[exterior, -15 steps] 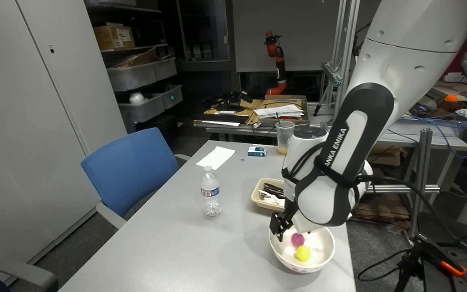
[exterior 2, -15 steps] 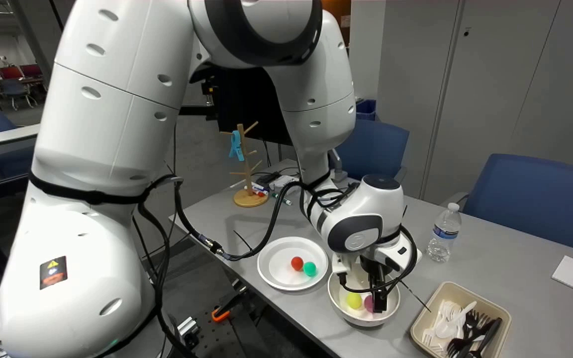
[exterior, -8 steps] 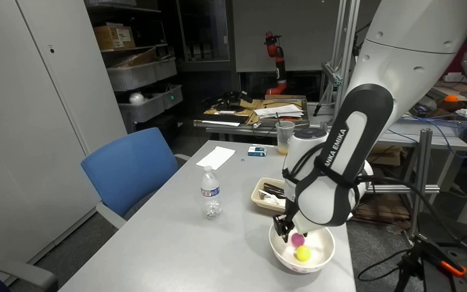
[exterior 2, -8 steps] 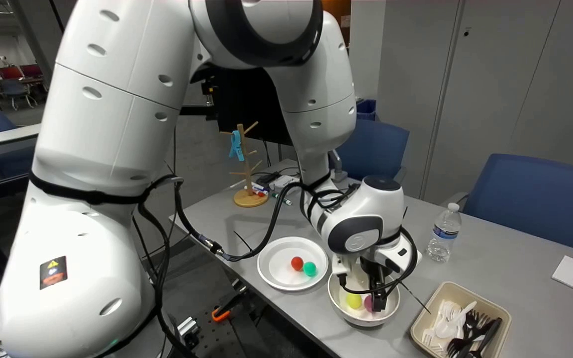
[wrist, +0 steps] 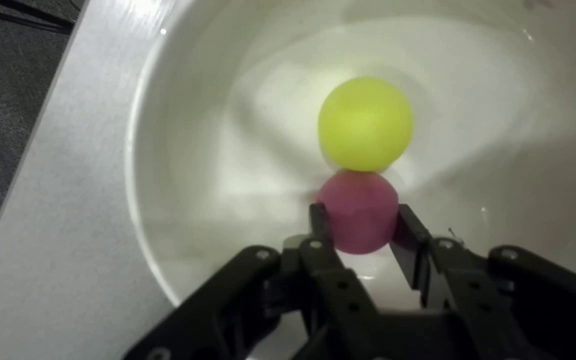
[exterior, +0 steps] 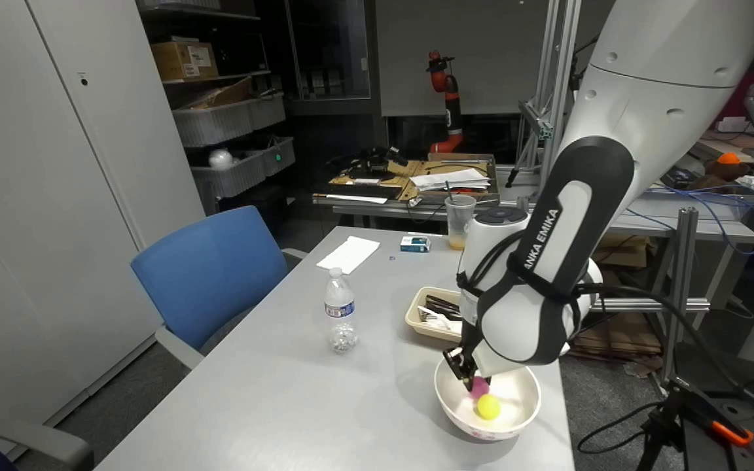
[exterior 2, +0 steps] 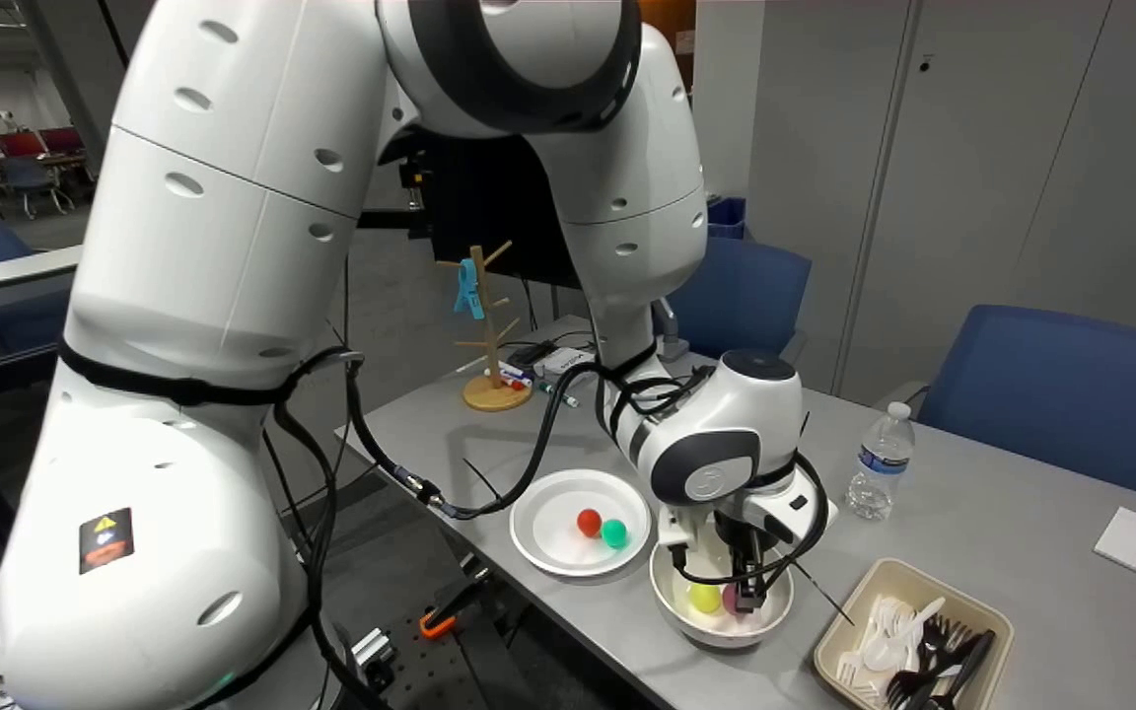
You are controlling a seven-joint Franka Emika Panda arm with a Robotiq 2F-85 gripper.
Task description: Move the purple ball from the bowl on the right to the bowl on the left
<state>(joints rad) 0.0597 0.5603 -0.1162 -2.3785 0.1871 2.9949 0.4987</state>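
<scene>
The purple ball [wrist: 358, 192] is pinched between the black fingers [wrist: 320, 220] of my gripper [wrist: 361, 209], one finger against each side. It is still low inside the white bowl [wrist: 180, 115], which both exterior views show under the wrist. A yellow ball [wrist: 365, 124] lies in that bowl too, touching the purple one. In an exterior view the purple ball [exterior 2: 731, 598] is partly covered by a finger. A shallow white dish [exterior 2: 543, 552] beside the bowl, apparently the left bowl, holds a red ball [exterior 2: 589, 523] and a green ball [exterior 2: 614, 533].
A beige cutlery tray [exterior 2: 829, 651] and a clear water bottle [exterior 2: 881, 463] stand near the bowl. Farther off are a wooden stand [exterior 2: 495, 394] with markers and a plastic cup [exterior: 460, 219]. The table edge runs close by the bowl and dish. A cable loops over the dish's side.
The fingers have come together from wide apart and now grip the purple ball. Both balls in the bowl have been nudged slightly. The arm has barely moved.
</scene>
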